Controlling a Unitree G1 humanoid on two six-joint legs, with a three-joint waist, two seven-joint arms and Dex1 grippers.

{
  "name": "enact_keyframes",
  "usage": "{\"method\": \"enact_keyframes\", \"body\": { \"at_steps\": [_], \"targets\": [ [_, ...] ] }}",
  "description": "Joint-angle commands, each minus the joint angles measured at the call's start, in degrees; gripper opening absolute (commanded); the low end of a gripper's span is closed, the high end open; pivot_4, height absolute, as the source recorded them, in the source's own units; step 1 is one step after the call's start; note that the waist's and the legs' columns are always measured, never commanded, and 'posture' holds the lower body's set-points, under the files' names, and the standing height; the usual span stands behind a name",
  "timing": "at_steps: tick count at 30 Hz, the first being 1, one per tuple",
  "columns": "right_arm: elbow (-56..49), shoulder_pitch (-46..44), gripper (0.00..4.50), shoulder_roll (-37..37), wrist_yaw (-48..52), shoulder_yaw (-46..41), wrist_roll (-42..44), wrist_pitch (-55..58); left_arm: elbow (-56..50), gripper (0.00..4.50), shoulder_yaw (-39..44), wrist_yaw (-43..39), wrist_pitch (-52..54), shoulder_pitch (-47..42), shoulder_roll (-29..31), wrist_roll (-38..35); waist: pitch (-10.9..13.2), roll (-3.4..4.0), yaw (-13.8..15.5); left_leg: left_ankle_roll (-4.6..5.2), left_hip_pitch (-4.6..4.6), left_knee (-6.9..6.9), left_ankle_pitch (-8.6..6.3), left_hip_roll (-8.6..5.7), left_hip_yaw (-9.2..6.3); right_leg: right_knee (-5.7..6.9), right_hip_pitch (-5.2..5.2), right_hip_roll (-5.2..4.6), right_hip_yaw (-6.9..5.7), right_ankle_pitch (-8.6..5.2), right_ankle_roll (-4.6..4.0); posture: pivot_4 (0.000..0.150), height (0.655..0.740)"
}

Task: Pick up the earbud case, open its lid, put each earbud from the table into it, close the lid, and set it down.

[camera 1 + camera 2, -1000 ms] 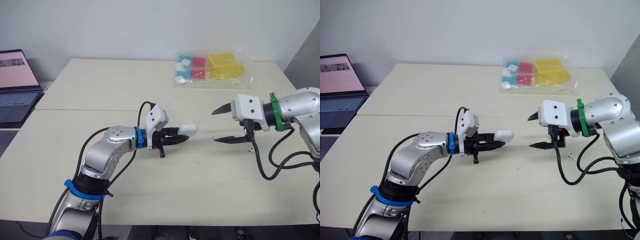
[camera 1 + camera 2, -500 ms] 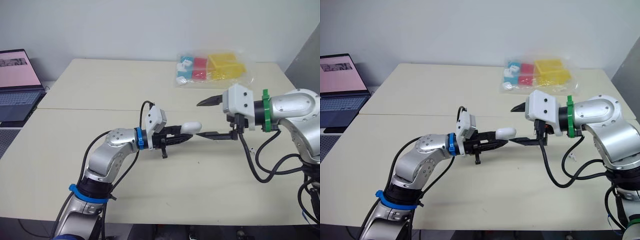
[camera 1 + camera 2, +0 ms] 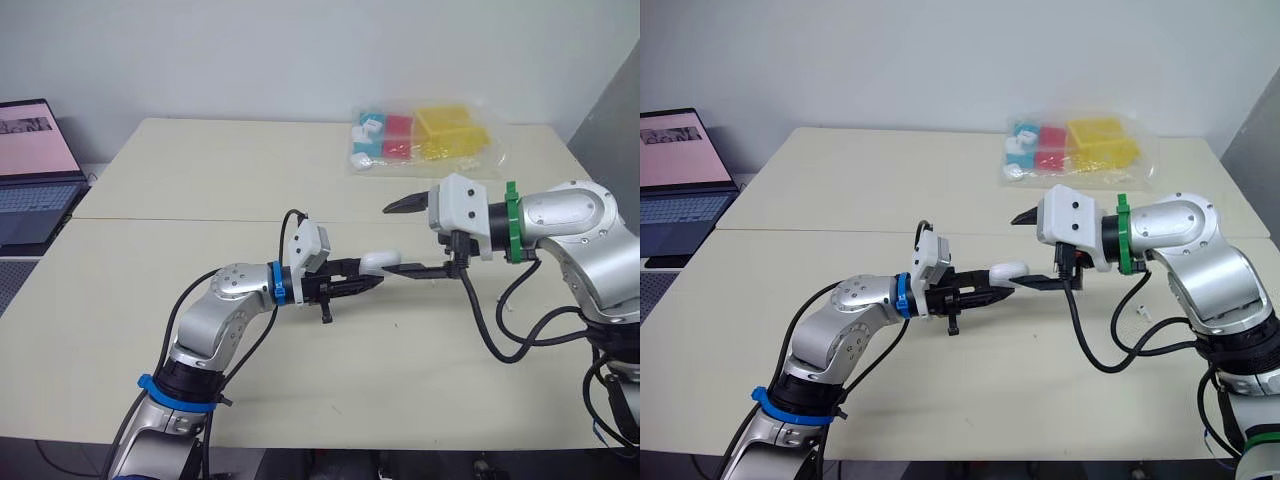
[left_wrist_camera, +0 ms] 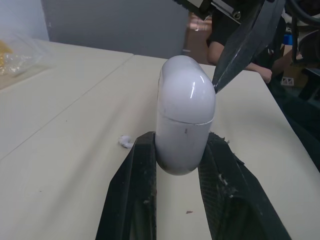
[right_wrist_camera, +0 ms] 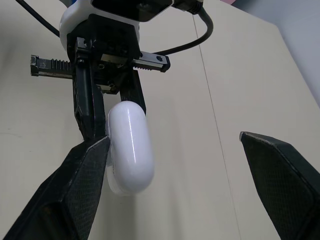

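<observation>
My left gripper [image 3: 368,274] is shut on the lower half of the white earbud case [image 3: 378,261], holding it above the table's middle with its lid closed. The lid end [image 4: 186,95] points toward my right arm. My right gripper [image 3: 386,239] is open and wide. Its lower fingertip [image 4: 216,86] is at the side of the case near the lid seam, and its upper finger [image 3: 405,205] hangs well above the case. A small white earbud [image 3: 1143,310] lies on the table under my right arm; an earbud [image 4: 125,141] lies on the table beyond the case.
A clear bag of coloured blocks [image 3: 420,135] lies at the table's far edge. An open laptop [image 3: 30,170] stands off the table to the far left. A seam [image 3: 180,219] crosses the tabletop. A person [image 4: 227,37] sits beyond the table's end.
My right gripper has swung left from the table's right side to the case, staying open; its lower finger has reached the case. The left gripper has kept the case almost in place.
</observation>
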Motion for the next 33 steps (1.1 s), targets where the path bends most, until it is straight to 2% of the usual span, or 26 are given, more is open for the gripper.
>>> {"method": "enact_keyframes", "body": {
  "at_steps": [1,17,33],
  "targets": [
    [0.09,-1.38,4.32,-0.39,-0.32,-1.06,-1.01,-1.42,-1.69,0.78,-0.48,-1.04,-1.50,-0.14,-0.23,-0.73,0.00,0.00,0.00,0.00,-0.01,0.00,0.00,-0.01,0.00,0.00,0.00,0.00,0.00,0.00,0.00,0.150,0.7400],
    [0.84,-1.53,4.32,-0.85,-0.27,-0.52,-2.80,-3.50,-1.88,0.78,-0.53,-1.37,-0.70,-0.58,-0.15,-1.36,0.00,0.00,0.00,0.00,-0.01,0.00,0.00,0.00,0.00,-0.01,0.00,0.00,0.00,0.00,0.00,0.150,0.7400],
    [1.47,-3.70,4.32,0.08,-1.61,-1.69,-1.26,-2.00,-1.82,0.78,-2.64,-2.68,-2.85,-0.33,1.39,1.16,0.00,0.00,0.00,0.00,0.00,-0.01,0.00,0.00,0.00,-0.01,0.00,0.00,0.00,0.00,0.00,0.150,0.7400]
  ]
}}
